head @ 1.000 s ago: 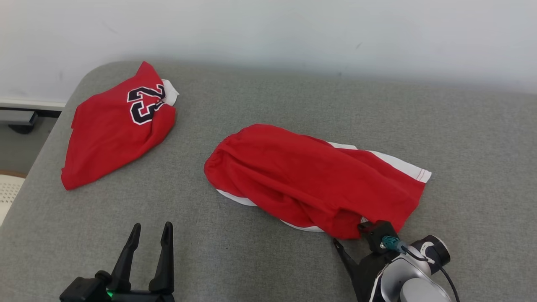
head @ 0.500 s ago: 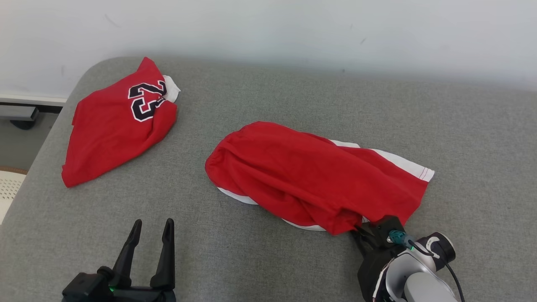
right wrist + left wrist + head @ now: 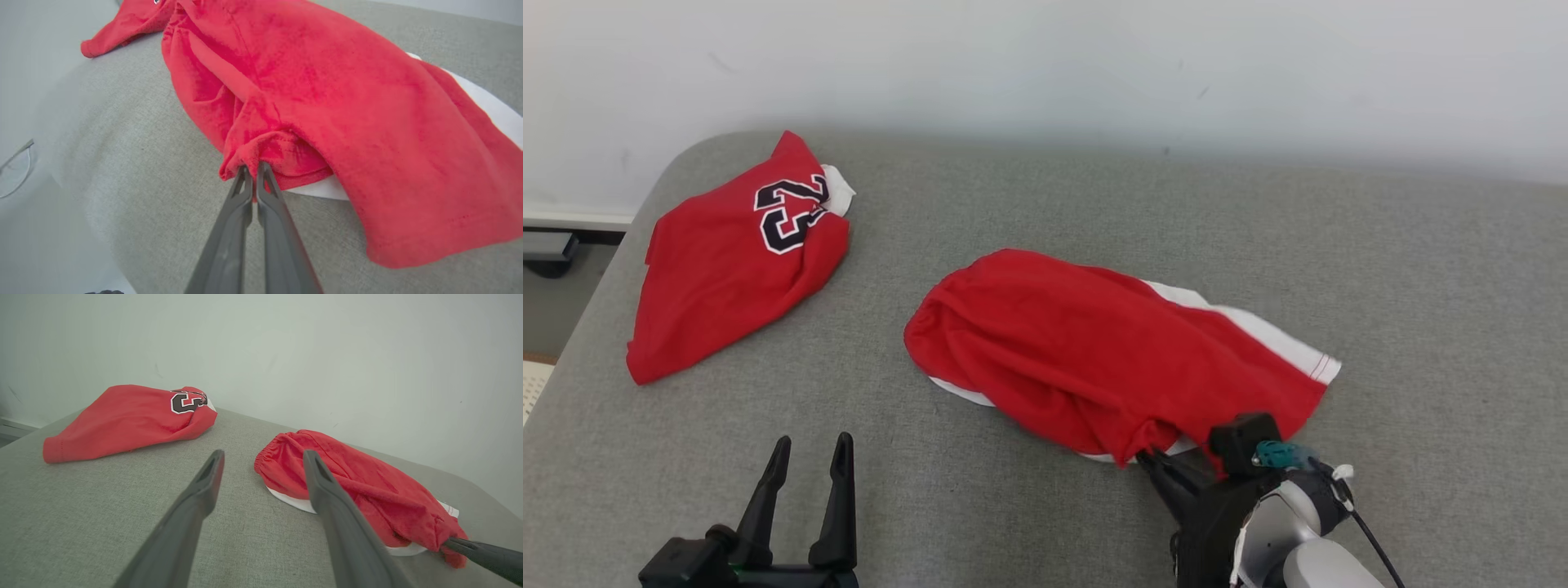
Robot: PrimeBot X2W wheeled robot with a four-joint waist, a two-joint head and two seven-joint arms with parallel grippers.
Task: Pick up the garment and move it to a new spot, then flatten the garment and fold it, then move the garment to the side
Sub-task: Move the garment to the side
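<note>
The garment (image 3: 1094, 351) is a crumpled red piece with white trim, lying in the middle of the grey padded surface (image 3: 1013, 188). It also appears in the left wrist view (image 3: 359, 486) and close up in the right wrist view (image 3: 327, 90). My right gripper (image 3: 1147, 456) is shut on a bunched fold of its near hem (image 3: 253, 167), low over the surface. To the left, my left gripper (image 3: 809, 445) stands open near the front edge with nothing between its fingers (image 3: 263, 455).
A second red garment (image 3: 727, 269) with a dark number printed on it lies at the far left corner (image 3: 122, 416). The surface's rounded left edge drops to the floor (image 3: 539, 269). A pale wall (image 3: 1045, 65) runs along the back.
My right gripper has gone from open to shut on the garment's near hem and has drawn it slightly left. The head view has shifted a little. The left gripper has stayed put.
</note>
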